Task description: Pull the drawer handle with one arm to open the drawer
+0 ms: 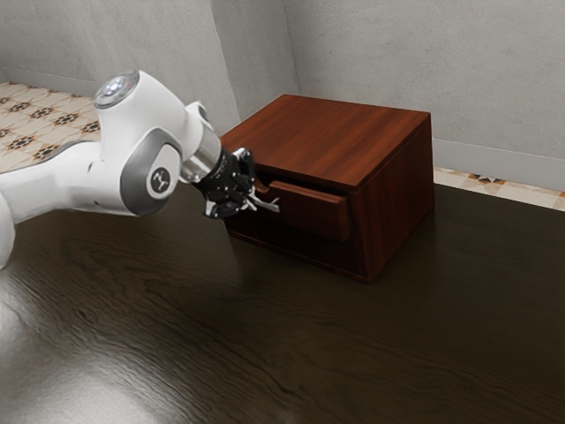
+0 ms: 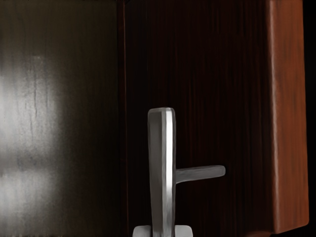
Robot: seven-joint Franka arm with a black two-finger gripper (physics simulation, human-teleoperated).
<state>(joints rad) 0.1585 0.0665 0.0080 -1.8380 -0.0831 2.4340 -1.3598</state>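
Note:
A red-brown wooden cabinet [image 1: 340, 132] stands on the dark table [image 1: 265, 336]. Its drawer front [image 1: 311, 210] sticks out a little from the cabinet's face. A grey metal handle [image 1: 268, 204] projects from that front toward the exterior view's left. My black gripper [image 1: 252, 201] is at the handle, fingers closed around it. In the wrist view the handle's bar [image 2: 162, 168] runs straight under my hand, with one stem reaching to the dark drawer front [image 2: 217, 98].
The glossy dark table [image 2: 54, 123] stretches wide in front of and beside the cabinet. Grey walls [image 1: 441, 62] rise behind it, with patterned floor tiles [image 1: 35, 119] at the exterior view's left. A lighter wood edge [image 2: 286, 113] borders the drawer front.

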